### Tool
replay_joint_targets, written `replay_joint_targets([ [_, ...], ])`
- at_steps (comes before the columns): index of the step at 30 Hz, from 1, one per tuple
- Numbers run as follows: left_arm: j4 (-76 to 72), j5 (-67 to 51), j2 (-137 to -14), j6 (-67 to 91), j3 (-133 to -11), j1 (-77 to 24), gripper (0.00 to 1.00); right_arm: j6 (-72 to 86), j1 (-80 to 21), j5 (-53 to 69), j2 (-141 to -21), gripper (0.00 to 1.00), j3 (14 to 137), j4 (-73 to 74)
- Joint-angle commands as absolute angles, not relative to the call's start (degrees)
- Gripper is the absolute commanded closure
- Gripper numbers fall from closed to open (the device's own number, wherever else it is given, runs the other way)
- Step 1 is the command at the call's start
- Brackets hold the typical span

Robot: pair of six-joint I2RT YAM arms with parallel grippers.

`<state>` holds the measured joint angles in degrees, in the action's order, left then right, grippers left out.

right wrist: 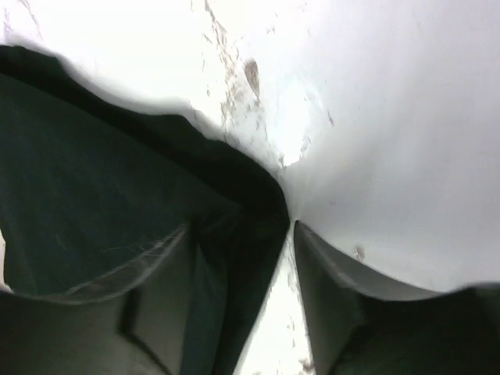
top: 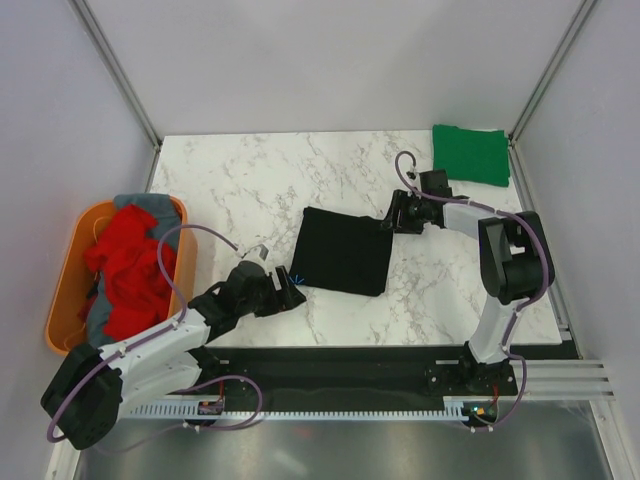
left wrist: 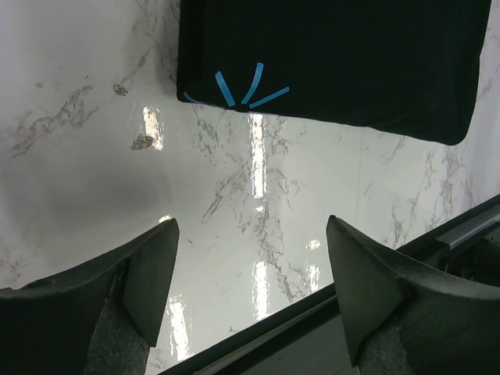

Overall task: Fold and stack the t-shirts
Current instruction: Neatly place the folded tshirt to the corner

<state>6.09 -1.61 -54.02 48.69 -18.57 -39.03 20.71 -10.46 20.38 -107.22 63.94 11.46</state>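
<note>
On the marble table [top: 240, 180] I see an orange tub [top: 62, 290] at the left edge, with the red t-shirt [top: 130, 270] and the grey t-shirt [top: 140, 205] heaped in it. The black t-shirt [top: 345, 250] lies folded in the middle, and the green t-shirt [top: 470, 153] lies folded at the far right corner. My right pincer [right wrist: 291, 226] is narrow, its tips pinched on the black t-shirt's far right corner. My left pincer [left wrist: 250, 266] stands wide, just before the near left corner and not touching it.

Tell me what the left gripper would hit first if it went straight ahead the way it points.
The open left gripper would probably meet the folded black t-shirt at its blue-marked edge; only bare marble table lies between.
</note>
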Motion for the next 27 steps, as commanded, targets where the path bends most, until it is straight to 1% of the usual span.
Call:
replay_joint_targets([
  [1,3.25,-0.35,-54.32,50.10,-18.46,-39.20,0.16,21.17,-10.55,23.99,-111.88,0.43,61.27,7.30],
  [3,3.16,-0.35,-54.49,50.10,-18.46,-39.20,0.16,21.79,-10.55,25.66,-112.50,0.47,59.25,4.32],
  [4,3.16,-0.35,-54.49,50.10,-18.46,-39.20,0.16,21.97,-10.55,25.84,-112.76,0.53,58.80,3.35],
  [6,3.08,-0.44,-54.58,50.10,-18.46,-39.20,0.16,22.15,-10.46,26.63,-112.94,0.59,57.66,2.38],
  [7,3.08,-0.35,-54.75,50.10,-18.46,-39.20,0.16,22.24,-10.37,27.24,-112.85,0.66,57.40,2.11],
  [9,3.08,-0.35,-54.84,50.10,-18.63,-39.11,0.16,22.59,-10.46,28.12,-112.24,0.76,56.78,1.23],
  [10,3.08,-0.35,-54.93,50.10,-18.63,-39.20,0.16,22.85,-10.46,28.56,-112.15,0.86,56.78,1.06],
  [12,2.99,-0.35,-55.02,50.18,-18.63,-39.11,0.17,23.20,-10.28,29.18,-110.93,1.00,57.21,1.32],
  [15,2.55,-0.61,-54.58,50.27,-18.28,-39.11,0.17,23.03,-10.11,28.48,-108.12,1.00,59.58,4.56],
  [19,1.41,-0.79,-53.27,50.27,-17.23,-39.11,0.17,20.84,-9.67,20.23,-104.51,1.00,65.64,15.17],
  [20,0.97,-1.05,-52.48,50.19,-16.88,-39.11,0.16,20.22,-9.41,16.91,-104.07,1.00,68.61,16.86],
  [23,0.26,-1.14,-50.98,50.27,-15.82,-38.68,0.16,18.37,-8.62,13.02,-103.62,1.00,75.46,22.05],
  [27,-1.67,-1.93,-49.22,50.19,-14.77,-37.62,0.16,15.83,-8.17,4.69,-105.02,1.00,84.44,26.88],
])
